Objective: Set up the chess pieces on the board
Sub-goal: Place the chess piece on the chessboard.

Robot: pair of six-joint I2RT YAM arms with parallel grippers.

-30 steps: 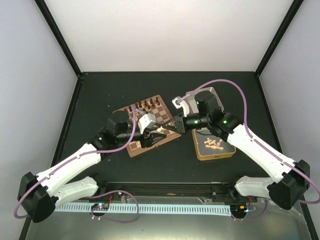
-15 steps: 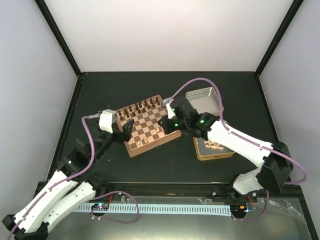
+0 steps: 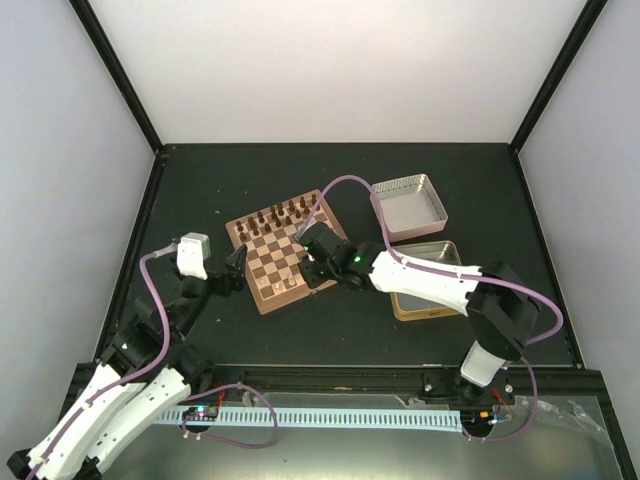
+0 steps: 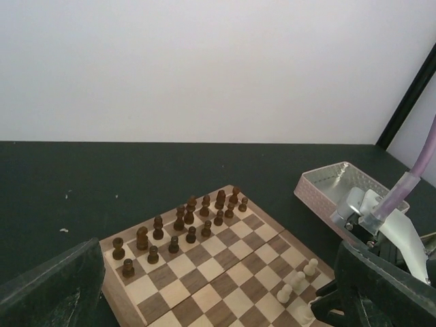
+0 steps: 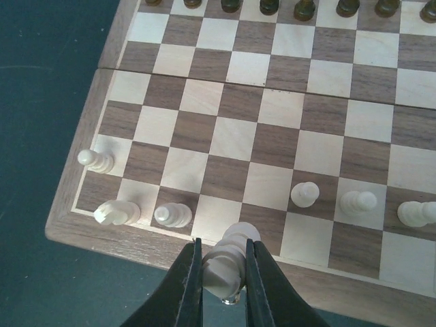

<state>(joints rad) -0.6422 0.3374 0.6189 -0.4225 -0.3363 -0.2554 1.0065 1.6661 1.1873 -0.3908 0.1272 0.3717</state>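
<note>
The board [image 3: 262, 262] lies at mid-table, with dark pieces [image 3: 278, 214] lined along its far side. Several cream chess pieces [image 5: 172, 215] stand on its near rows, three at the left corner and three [image 5: 358, 201] further right. My right gripper [image 5: 223, 272] is shut on a tall cream piece [image 5: 231, 262] held in the air above the nearest row. In the top view that gripper [image 3: 305, 268] is over the board's near right part. My left gripper [image 3: 238, 272] hangs open beside the board's left edge, with nothing between its fingers [image 4: 58, 286].
A pinkish-silver tin lid [image 3: 408, 205] sits to the right behind the board. A gold tin [image 3: 432, 300] lies right of the board, partly under my right arm. The black frame posts and pale walls close the table in.
My left gripper opened and drew back left off the board. My right arm came down toward the board's near edge, with a cream piece in its grip.
</note>
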